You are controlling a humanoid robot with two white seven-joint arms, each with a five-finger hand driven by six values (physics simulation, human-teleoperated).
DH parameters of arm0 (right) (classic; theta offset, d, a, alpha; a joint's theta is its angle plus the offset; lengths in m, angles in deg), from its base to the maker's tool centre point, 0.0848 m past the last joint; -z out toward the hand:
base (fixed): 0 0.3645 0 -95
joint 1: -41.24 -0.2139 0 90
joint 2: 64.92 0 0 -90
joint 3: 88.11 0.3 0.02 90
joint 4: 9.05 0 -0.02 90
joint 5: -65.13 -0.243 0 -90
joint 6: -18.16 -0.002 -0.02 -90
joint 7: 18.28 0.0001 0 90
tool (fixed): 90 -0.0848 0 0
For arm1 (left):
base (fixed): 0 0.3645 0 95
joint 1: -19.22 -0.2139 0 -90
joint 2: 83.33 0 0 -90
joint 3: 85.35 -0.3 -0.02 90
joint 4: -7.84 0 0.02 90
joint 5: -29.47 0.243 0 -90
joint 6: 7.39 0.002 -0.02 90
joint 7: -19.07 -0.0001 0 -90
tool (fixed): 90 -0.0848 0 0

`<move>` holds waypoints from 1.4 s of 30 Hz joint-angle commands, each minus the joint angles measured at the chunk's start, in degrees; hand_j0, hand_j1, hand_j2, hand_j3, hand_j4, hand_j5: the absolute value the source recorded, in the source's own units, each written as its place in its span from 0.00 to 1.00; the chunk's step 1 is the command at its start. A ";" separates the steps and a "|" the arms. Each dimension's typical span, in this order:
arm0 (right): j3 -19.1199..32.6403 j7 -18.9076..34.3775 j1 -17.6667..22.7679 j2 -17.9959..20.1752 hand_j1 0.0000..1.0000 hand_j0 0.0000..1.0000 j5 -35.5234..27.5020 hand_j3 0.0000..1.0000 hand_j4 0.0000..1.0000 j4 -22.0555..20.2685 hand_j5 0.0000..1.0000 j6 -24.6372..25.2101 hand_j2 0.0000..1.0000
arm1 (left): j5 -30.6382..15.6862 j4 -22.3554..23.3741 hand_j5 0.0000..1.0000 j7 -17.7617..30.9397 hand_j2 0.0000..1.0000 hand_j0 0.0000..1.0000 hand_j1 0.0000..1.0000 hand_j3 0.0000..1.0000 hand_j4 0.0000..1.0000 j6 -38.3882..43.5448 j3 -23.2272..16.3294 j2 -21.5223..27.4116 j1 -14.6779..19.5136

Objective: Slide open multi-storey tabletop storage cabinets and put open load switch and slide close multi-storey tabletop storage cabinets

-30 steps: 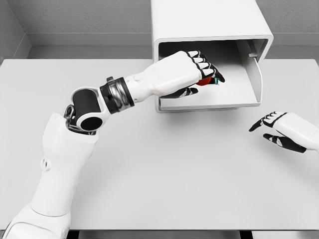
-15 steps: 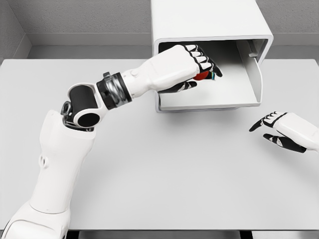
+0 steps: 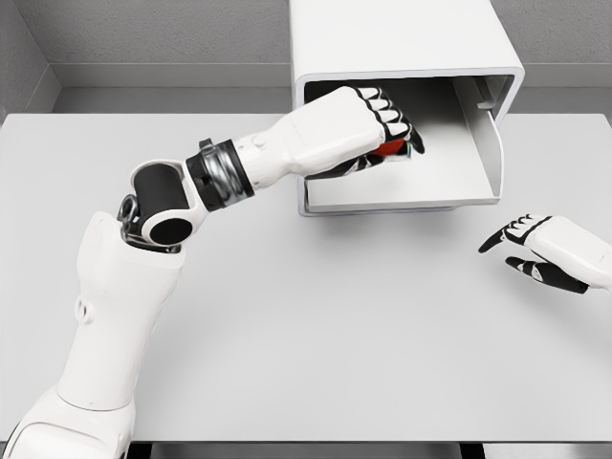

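Head view: left hand (image 3: 368,129) reaches into the pulled-out drawer (image 3: 459,186) of the white cabinet (image 3: 402,43), fingers curled tight round the red load switch (image 3: 390,147), which shows just under the knuckles, above the drawer floor. Right hand (image 3: 540,251) rests on the table (image 3: 316,316), well off to that side, fingers loosely spread, holding nothing.

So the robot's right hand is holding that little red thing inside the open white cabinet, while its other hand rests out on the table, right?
Not quite: it is the left hand, not the right, whose fingers are curled around the red switch inside the open white cabinet. The head view shows that arm coming in from the left. The right hand is the one out over the table, holding nothing.
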 commanded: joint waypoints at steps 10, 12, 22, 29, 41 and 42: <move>0.08 -0.06 0.00 0.08 0.59 0.59 -0.40 0.59 0.59 0.20 0.59 0.07 0.59 | -0.57 -0.12 0.82 -0.03 0.82 0.82 0.82 0.82 0.82 0.22 -0.01 -0.01 0.00; 0.08 -0.06 0.00 0.17 0.59 0.59 -0.40 0.59 0.59 0.28 0.59 0.07 0.59 | -0.57 -0.12 0.82 -0.03 0.82 0.82 0.82 0.82 0.82 0.22 -0.01 -0.01 0.00; 0.08 0.03 0.00 0.34 0.59 0.59 -0.67 0.59 0.59 -1.12 0.59 0.07 0.59 | -5.66 -8.12 1.00 -0.03 1.00 1.00 1.00 1.00 1.00 0.22 3.51 -0.01 -1.32; -0.01 0.03 -0.09 0.17 0.59 0.59 -0.58 0.59 0.59 -1.39 0.59 0.07 0.59 | -25.79 -8.12 1.00 -0.03 1.00 1.00 1.00 1.00 1.00 0.22 17.65 12.73 -9.39; -0.45 0.03 -0.97 -0.27 0.59 0.59 -0.67 0.59 0.59 -1.47 0.59 0.07 0.59 | -27.82 7.69 1.00 -0.03 1.00 1.00 1.00 1.00 1.00 0.22 33.66 18.10 -26.72; -0.63 0.03 -1.05 -0.36 0.59 0.59 -0.67 0.59 0.59 -1.39 0.59 0.07 0.59 | -27.82 9.81 1.00 -0.03 1.00 1.00 1.00 1.00 1.00 0.22 32.87 18.27 -26.46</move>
